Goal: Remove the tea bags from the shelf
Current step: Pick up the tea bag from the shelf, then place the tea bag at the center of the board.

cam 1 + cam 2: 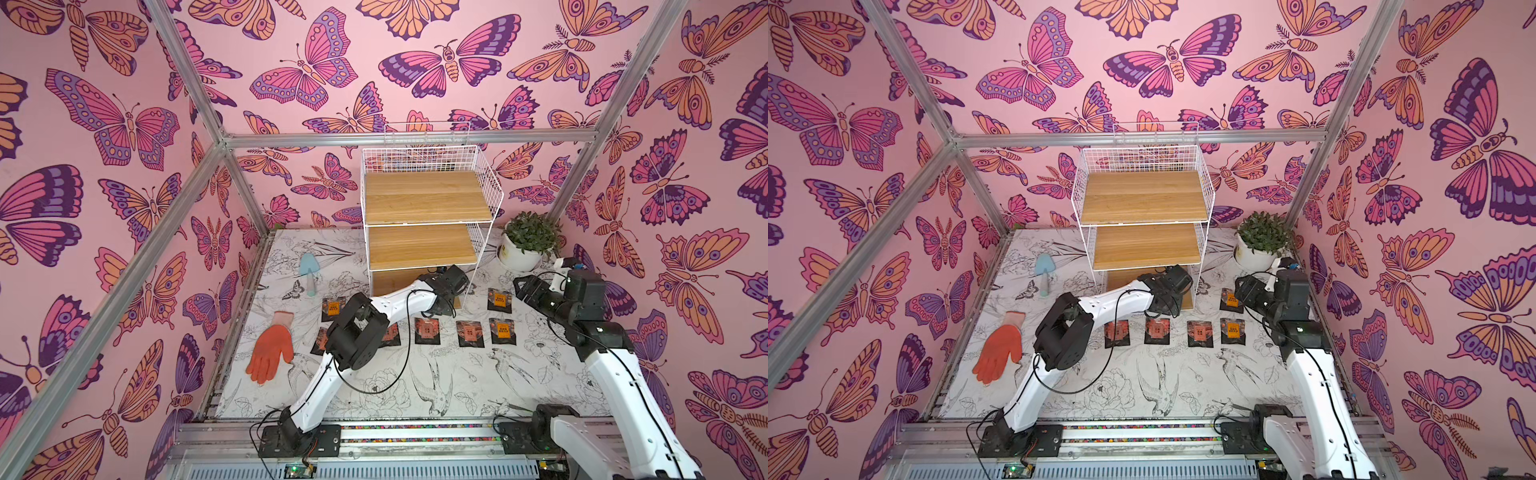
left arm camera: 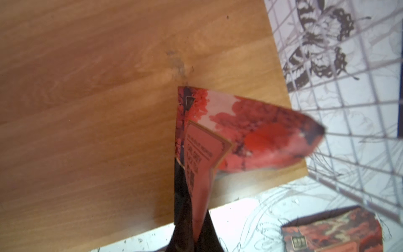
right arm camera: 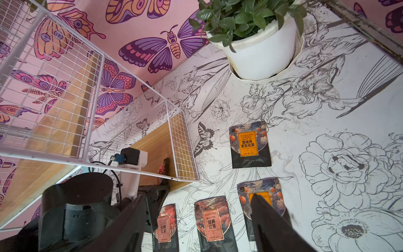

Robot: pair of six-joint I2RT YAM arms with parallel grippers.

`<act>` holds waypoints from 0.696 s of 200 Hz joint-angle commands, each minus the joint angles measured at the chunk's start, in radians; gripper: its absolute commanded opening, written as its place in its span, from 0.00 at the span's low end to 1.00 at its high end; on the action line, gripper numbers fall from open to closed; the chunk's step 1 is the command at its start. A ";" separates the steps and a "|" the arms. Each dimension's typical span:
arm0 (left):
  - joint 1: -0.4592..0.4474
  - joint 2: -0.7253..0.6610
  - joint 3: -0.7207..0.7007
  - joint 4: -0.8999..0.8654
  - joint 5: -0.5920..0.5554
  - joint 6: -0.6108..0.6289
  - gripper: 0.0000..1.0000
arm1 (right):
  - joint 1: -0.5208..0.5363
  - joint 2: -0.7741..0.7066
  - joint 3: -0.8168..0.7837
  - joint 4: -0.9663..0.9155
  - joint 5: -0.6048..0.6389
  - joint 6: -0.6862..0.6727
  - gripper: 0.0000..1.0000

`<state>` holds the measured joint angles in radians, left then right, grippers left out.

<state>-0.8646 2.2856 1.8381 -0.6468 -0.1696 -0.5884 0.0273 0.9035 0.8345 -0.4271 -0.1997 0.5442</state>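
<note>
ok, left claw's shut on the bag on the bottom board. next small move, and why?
Probably a short pull straight back, out the open front of the shelf. The left claw is shut on a crumpled pink-label tea bag over the bottom board, near the wire side. The other bags lie on the table.

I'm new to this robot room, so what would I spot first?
Giant butterflies cover the pink walls all around. At the back stands the shelf, and the left gripper is pinching a red tea bag at its bottom board. An orange glove lies on the table's left side.
</note>
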 commanded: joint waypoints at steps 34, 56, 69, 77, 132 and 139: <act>0.012 -0.160 -0.146 -0.055 0.036 -0.023 0.00 | -0.007 -0.034 -0.028 -0.018 -0.030 0.011 0.79; -0.005 -0.233 -0.215 -0.055 0.028 -0.037 0.00 | -0.006 -0.057 -0.064 -0.011 -0.040 0.025 0.79; -0.019 -0.282 -0.263 -0.056 0.023 -0.051 0.00 | -0.007 -0.066 -0.079 -0.012 -0.048 0.031 0.79; -0.027 -0.313 -0.292 -0.061 0.021 -0.063 0.00 | -0.006 -0.072 -0.084 -0.010 -0.053 0.036 0.79; -0.123 -0.506 -0.505 -0.250 -0.041 -0.258 0.00 | -0.007 -0.047 -0.120 0.042 -0.152 0.062 0.79; -0.146 -0.535 -0.538 -0.273 -0.046 -0.301 0.00 | -0.007 -0.043 -0.128 0.056 -0.163 0.071 0.79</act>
<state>-0.9573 1.8149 1.3945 -0.7700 -0.1780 -0.7437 0.0273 0.8463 0.7284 -0.4202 -0.2924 0.5838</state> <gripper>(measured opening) 0.048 0.793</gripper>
